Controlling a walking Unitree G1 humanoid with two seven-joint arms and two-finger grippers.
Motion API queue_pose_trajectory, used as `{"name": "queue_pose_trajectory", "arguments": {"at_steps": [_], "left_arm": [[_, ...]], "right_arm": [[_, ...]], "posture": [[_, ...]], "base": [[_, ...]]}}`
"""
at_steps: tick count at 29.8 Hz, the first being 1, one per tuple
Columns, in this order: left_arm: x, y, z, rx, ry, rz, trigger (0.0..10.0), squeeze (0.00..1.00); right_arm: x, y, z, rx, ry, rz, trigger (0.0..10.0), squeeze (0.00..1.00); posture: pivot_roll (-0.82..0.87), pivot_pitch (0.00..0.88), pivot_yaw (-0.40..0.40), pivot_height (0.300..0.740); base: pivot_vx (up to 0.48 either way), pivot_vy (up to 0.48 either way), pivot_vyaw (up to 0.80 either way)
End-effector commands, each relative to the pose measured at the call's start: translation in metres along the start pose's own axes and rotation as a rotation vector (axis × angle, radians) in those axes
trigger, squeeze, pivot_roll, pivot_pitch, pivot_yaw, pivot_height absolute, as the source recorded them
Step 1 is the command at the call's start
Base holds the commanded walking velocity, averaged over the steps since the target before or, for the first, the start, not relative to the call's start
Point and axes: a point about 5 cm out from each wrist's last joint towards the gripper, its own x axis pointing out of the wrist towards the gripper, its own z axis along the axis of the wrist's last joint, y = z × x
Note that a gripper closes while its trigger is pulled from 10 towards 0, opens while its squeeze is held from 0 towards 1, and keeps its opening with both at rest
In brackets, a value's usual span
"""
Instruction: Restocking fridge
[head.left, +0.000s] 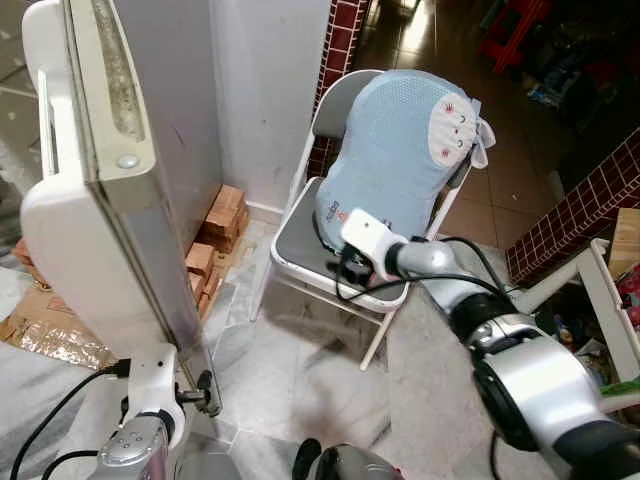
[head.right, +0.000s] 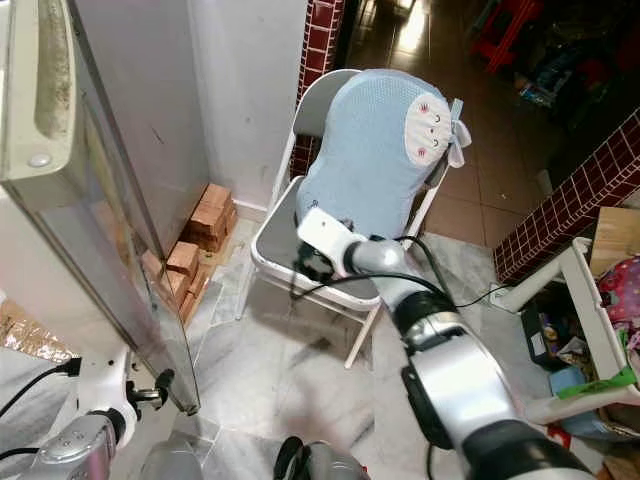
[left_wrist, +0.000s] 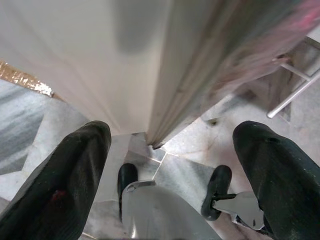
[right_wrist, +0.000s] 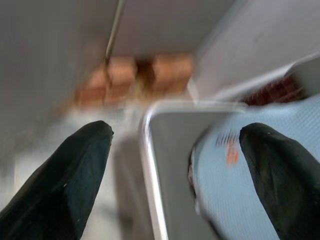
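Observation:
The white fridge door (head.left: 100, 230) stands open on my left, seen edge-on. My left gripper (left_wrist: 172, 135) is low at the door's bottom corner, open, with the door's lower edge between its fingers (left_wrist: 75, 170) and not touched. My right arm reaches forward to a grey folding chair (head.left: 295, 250) that holds a light blue cushion (head.left: 400, 150). The right gripper (right_wrist: 177, 131) is open over the chair seat's rim (right_wrist: 150, 165), beside the cushion, with nothing held.
Stacked red bricks (head.left: 225, 215) lie on the floor between the fridge and the chair. Cardboard (head.left: 50, 335) lies at the far left. A low red-tiled wall (head.left: 590, 200) and a white rack (head.left: 610, 300) stand on the right. Marble floor lies in front of the chair.

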Motion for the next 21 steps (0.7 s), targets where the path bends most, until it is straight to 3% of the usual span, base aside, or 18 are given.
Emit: {"name": "queue_pose_trajectory", "arguments": {"at_steps": [1,5,6,13,15,21], "left_arm": [[-0.001,-0.001,0.001,-0.003,0.011,-0.014,10.0,0.00],[0.000,-0.002,0.003,0.013,0.009,-0.020,10.0,0.00],[0.001,-0.002,0.003,0.016,0.006,-0.012,10.0,0.00],[0.002,-0.001,0.005,0.011,-0.004,0.017,10.0,0.00],[0.002,-0.001,0.005,0.011,-0.005,0.019,10.0,0.00],[0.003,0.000,0.007,0.018,-0.005,0.017,10.0,0.00]], "right_arm": [[0.002,-0.008,0.017,0.094,-0.079,-0.056,10.0,0.00],[0.012,-0.005,0.043,0.196,-0.183,-0.079,10.0,0.00],[0.015,-0.005,0.051,0.273,-0.206,-0.105,10.0,0.00],[0.022,0.002,0.073,0.433,-0.290,-0.111,10.0,0.00],[0.023,0.005,0.074,0.445,-0.301,-0.096,10.0,0.00],[0.024,0.010,0.070,0.443,-0.294,-0.087,10.0,0.00]], "posture": [[0.21,0.055,-0.165,0.740],[0.21,0.053,-0.171,0.740],[0.21,0.053,-0.171,0.740],[0.20,0.049,-0.174,0.740],[0.20,0.049,-0.174,0.740],[0.20,0.047,-0.171,0.740]], "base": [[0.000,0.000,0.00],[0.000,0.000,0.00],[0.000,0.000,0.00],[0.000,0.000,0.00],[0.000,0.000,0.00],[0.000,0.000,0.80]]}}
